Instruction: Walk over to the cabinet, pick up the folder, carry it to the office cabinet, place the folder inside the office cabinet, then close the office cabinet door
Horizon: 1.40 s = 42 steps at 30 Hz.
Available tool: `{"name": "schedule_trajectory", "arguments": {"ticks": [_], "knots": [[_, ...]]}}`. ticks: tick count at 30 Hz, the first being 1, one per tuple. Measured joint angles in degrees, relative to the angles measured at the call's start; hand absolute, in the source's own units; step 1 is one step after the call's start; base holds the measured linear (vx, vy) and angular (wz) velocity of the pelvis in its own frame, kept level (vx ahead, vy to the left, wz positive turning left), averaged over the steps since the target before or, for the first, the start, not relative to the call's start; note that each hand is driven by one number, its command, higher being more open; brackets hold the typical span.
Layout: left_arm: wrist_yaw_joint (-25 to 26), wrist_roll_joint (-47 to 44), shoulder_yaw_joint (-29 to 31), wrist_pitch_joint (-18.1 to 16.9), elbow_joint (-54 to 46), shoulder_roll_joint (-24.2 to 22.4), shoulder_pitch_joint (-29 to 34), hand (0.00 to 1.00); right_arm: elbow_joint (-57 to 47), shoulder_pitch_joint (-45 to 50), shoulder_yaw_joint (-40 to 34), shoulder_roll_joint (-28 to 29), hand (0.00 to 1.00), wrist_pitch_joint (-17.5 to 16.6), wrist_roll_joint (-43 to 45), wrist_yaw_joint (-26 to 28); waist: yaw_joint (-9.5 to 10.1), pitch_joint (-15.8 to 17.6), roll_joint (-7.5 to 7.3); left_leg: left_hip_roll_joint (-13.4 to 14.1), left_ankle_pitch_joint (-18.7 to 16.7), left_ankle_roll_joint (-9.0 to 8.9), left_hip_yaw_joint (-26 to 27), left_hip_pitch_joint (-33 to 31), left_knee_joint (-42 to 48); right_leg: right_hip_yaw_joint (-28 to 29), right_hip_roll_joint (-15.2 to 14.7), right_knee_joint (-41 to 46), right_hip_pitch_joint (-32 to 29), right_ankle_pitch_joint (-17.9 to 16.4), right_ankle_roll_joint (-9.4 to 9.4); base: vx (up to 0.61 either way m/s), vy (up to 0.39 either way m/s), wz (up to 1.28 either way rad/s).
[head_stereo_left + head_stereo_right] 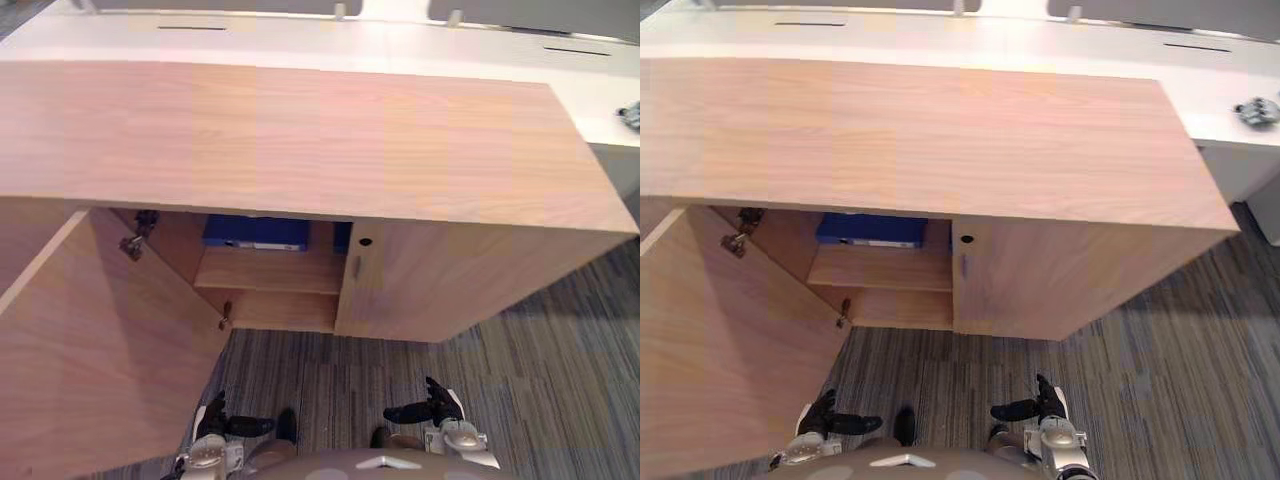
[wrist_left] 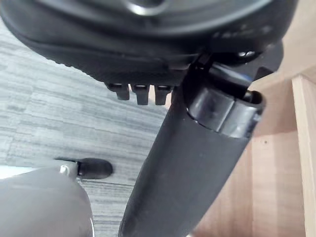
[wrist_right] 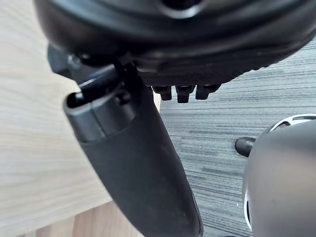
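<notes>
Hands at bottom edge, nearest: left hand (image 1: 226,426), lower left, fingers relaxed and empty; right hand (image 1: 428,408), lower right of centre, likewise relaxed and empty. At left, door (image 1: 100,340) stands open. Blue folder (image 1: 255,233), centre, lies on the shelf (image 1: 270,272) inside the cabinet (image 1: 300,140). At right, second door (image 1: 460,280), closed.

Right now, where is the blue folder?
In the left eye view, the blue folder sits on the shelf in the open left compartment of the cabinet, left of the closed door.
</notes>
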Motion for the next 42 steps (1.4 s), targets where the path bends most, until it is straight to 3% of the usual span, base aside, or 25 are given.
{"name": "schedule_trajectory", "arguments": {"ticks": [3, 7, 9, 10, 11, 12, 13, 14, 17, 21, 27, 30, 33, 37, 42], "knots": [[-0.18, 0.00, 2.18, -0.03, 0.03, -0.40, 0.30, 1.00, -0.01, -1.17, -0.33, -0.04, 1.00, -0.03, 0.00, -0.04, 0.22, 0.81, -0.17, -0.01, 1.36, -0.83, -4.55, -0.38, 0.03, -0.70, 0.72, -0.11, 2.58, -0.91, -1.15, 0.04, -0.052, 1.08], [-0.23, -0.63, 6.50, 0.02, -0.05, -1.80, 0.33, 1.00, -0.67, -4.15, -2.02, -0.20, 1.00, -0.49, 0.03, -0.61, 0.70, 2.07, 0.46, -0.54, 3.93, -1.28, -6.46, -3.49, 0.29, -3.70, 0.74, 0.41, 2.42, -2.80, 0.19, -0.06, -0.053, 0.75], [-0.28, -1.69, 8.56, 0.11, -0.29, -2.52, -0.03, 1.00, -1.88, -4.12, -2.22, -0.05, 1.00, -0.40, 0.05, -1.11, 1.18, 2.44, 1.16, 0.28, 1.22, 0.19, -0.64, -4.98, 0.13, -6.84, 0.45, 1.25, 2.34, -3.41, 0.04, -0.13, 0.023, 0.80], [-0.17, -2.25, 11.00, 0.18, -0.60, -2.89, -0.34, 1.00, -2.62, -3.59, -3.24, 1.06, 1.00, -0.31, 0.05, -1.19, 0.54, 2.44, -0.66, 0.31, -2.39, 1.58, 6.48, -6.22, 2.45, -9.24, -1.68, -0.24, 2.38, -3.34, -0.19, -0.07, 0.040, 0.89], [-0.23, -2.75, 12.81, 0.22, -1.83, -3.34, -0.48, 1.00, -3.08, -3.68, -4.34, 1.71, 1.00, -0.12, 0.09, -1.29, 0.76, 2.97, -1.39, 1.37, -4.40, 2.01, 14.73, -8.94, 14.89, -10.50, -3.35, 0.62, 2.32, -3.38, -0.20, -0.02, 0.047, 0.82], [-0.22, -2.75, 13.30, 0.25, -2.02, -3.49, -0.37, 1.00, -3.23, -3.55, -4.34, 1.69, 1.00, -0.10, 0.08, -1.29, 0.76, 2.95, -1.26, 1.62, -4.90, 2.08, 15.63, -9.07, 17.33, -10.80, -3.45, 0.77, 2.34, -3.45, -0.20, 0.05, 0.066, 0.43], [-0.27, -2.72, 14.32, 0.29, -2.34, -3.68, 0.48, 1.00, -4.01, -3.07, -4.32, 1.62, 1.00, 0.08, 0.09, -1.28, 0.66, 2.67, -0.28, 2.46, -8.54, 1.45, 17.91, -7.87, 20.50, -11.00, -3.11, 1.84, 2.46, -3.85, 0.69, 0.09, 0.109, 0.23], [-0.28, -2.72, 15.81, 0.41, -2.36, -3.48, 0.98, 1.00, -4.42, -3.15, -4.44, 1.75, 1.00, 0.08, 0.08, -1.28, 0.44, 2.71, 0.54, 2.87, -9.99, 0.82, 18.55, -6.37, 17.67, -11.01, -2.34, 2.40, 2.48, -4.23, 1.23, 0.08, 0.114, 0.18], [-0.22, -2.69, 16.99, 0.63, -2.36, -2.41, 1.36, 1.00, -4.69, -2.99, -4.45, 2.69, 1.00, 0.14, 0.08, -1.12, 0.88, 2.03, -0.86, 0.28, -6.58, 1.36, 18.70, -2.60, 10.02, -6.21, -2.93, -0.05, 3.02, -3.33, 1.05, 0.07, 0.110, 0.08], [-0.26, -2.64, 17.05, 0.62, -2.31, -2.00, 1.62, 1.00, -3.97, -3.17, -4.40, 2.74, 1.00, 0.14, 0.07, -1.09, 0.97, 1.72, -0.75, -0.98, -4.96, 1.32, 19.04, 2.21, 4.57, -3.40, -2.80, -2.12, 5.85, -2.57, 1.36, 0.08, 0.066, -0.03], [-0.23, -5.10, 17.45, 0.59, -2.29, -1.20, 1.63, 1.00, -0.97, -3.68, -4.31, 2.11, 1.00, 0.43, 0.05, -1.11, 0.84, 0.64, -0.43, 1.25, -4.61, 0.90, 18.75, 4.42, 2.64, -0.67, -0.04, -2.69, 7.24, -0.36, -0.11, 0.05, -0.022, -0.02], [0.32, -9.87, 22.27, 0.56, -2.48, -0.23, 1.65, 1.00, -0.09, -3.62, -4.34, 0.93, 1.00, 0.51, 0.05, -1.32, 0.81, 0.40, -0.54, 2.20, -4.61, 0.90, 18.52, 5.20, 2.71, 0.38, 0.89, -2.76, 8.02, 0.70, -0.70, 0.03, -0.038, 0.01], [1.76, -14.67, 26.71, 0.57, -3.62, 2.41, 1.88, 1.00, -0.09, -3.59, -4.38, 0.24, 1.00, 0.51, 0.07, -1.59, 0.91, 0.13, -0.71, 2.38, -4.61, 0.90, 18.47, 5.79, 2.98, 1.25, 1.00, -2.76, 8.47, 0.73, -0.74, 0.00, -0.012, -0.01], [2.72, -16.30, 30.48, -0.09, -7.05, 9.86, 2.08, 1.00, -0.03, -3.53, -4.34, -0.66, 1.00, 0.51, 0.09, -1.61, 1.79, -0.36, -0.23, 3.07, -4.62, 0.89, 18.07, 6.07, 3.41, 2.29, 1.61, -2.65, 8.92, 0.83, -0.86, -0.01, -0.053, 0.00], [2.95, -16.40, 33.50, -0.97, -8.10, 15.79, 1.61, 1.00, 0.22, -3.32, -4.26, -1.39, 1.00, 0.50, 0.12, -1.62, 1.95, -1.05, 1.33, 3.73, -4.63, 0.87, 17.34, 6.27, 3.92, 2.59, 2.07, -2.61, 9.54, 1.17, -1.32, -0.04, -0.034, 0.04]]}}
